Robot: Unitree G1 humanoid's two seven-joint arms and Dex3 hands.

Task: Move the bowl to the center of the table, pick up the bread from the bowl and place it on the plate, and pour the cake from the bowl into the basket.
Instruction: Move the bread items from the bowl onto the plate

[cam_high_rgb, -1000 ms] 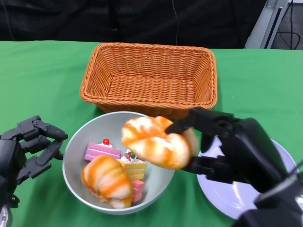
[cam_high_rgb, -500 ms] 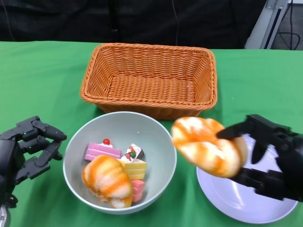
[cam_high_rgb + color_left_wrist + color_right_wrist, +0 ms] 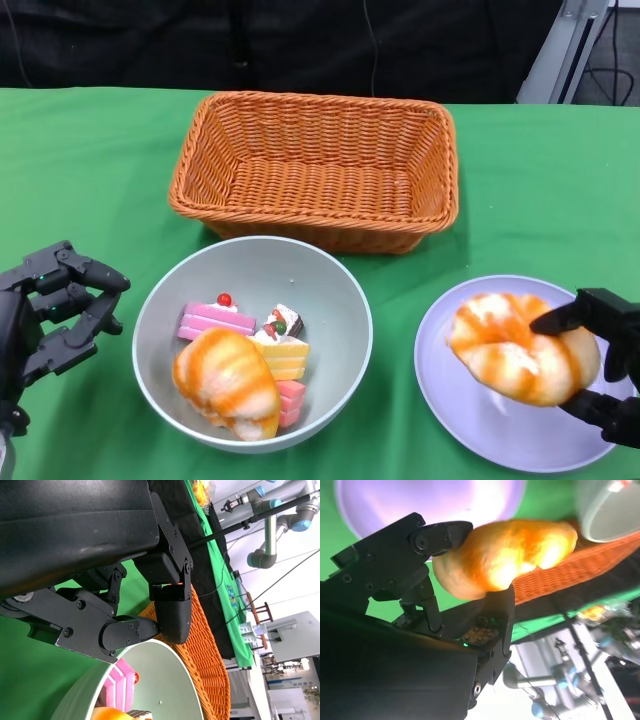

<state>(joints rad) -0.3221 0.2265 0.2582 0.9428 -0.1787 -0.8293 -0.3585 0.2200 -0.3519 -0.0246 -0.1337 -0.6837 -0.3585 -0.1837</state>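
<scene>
The right robot hand [image 3: 600,365] has carried the orange-striped bread roll [image 3: 522,347] from above the grey bowl [image 3: 340,300] to over the lilac round plate [image 3: 470,410]; still pinching it, release comes next. The left robot hand [image 3: 50,315] stays closed.

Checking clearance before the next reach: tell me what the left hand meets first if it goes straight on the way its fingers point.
Probably the bowl: the left hand points its fingers at the near rim, with only green cloth between. Height is unclear.
</scene>
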